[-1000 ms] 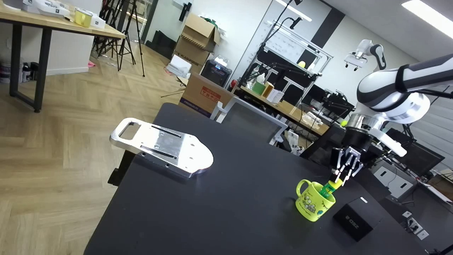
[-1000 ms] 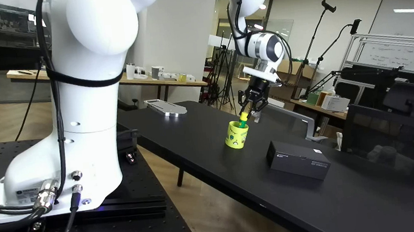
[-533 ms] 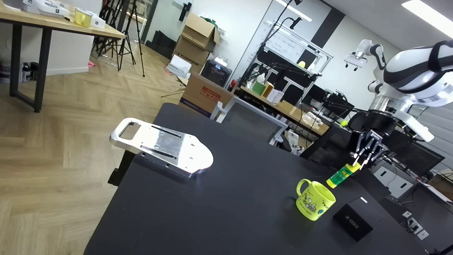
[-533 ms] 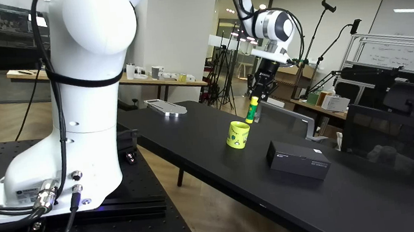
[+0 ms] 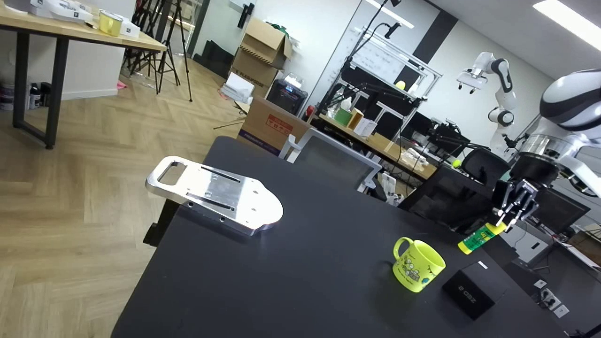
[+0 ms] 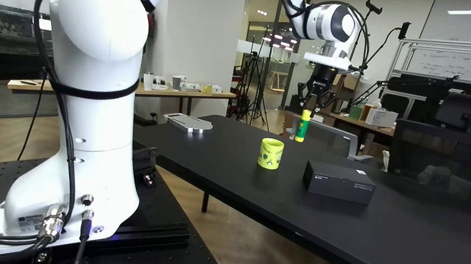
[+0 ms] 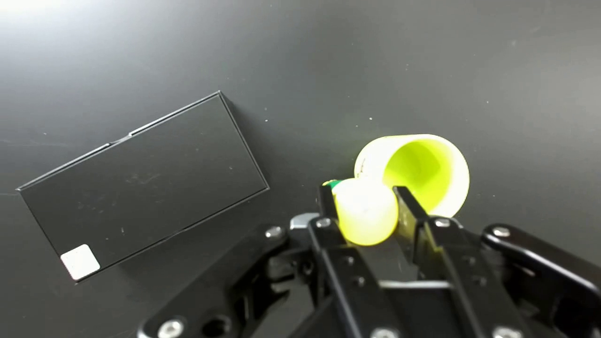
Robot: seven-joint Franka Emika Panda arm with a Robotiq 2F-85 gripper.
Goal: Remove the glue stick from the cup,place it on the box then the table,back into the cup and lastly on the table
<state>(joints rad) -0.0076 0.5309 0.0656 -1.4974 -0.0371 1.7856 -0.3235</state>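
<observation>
The glue stick, green with yellow ends, shows in both exterior views (image 5: 481, 238) (image 6: 302, 128). My gripper (image 5: 508, 219) is shut on its upper yellow end; the lower end hangs free above the table (image 5: 300, 277). The gripper (image 6: 313, 108) is clear of the cup. In the wrist view the yellow end (image 7: 366, 213) sits between the fingertips (image 7: 364, 202) and hides most of the green body. The lime cup (image 5: 417, 266) (image 6: 270, 153) stands upright and looks empty in the wrist view (image 7: 418, 171). The black box (image 5: 474, 288) (image 6: 339, 182) (image 7: 145, 188) lies beside it.
A silver metal plate with a handle slot (image 5: 220, 195) lies at the table's far corner, also in the other view (image 6: 188, 123). A grey-framed chair (image 5: 333, 157) stands against the table's edge. The white arm base (image 6: 99, 164) stands on a black perforated bench.
The glue stick was partly inside the cup a second ago. My gripper has lifted it out and carried it sideways away from the cup. The cup and box have hardly moved.
</observation>
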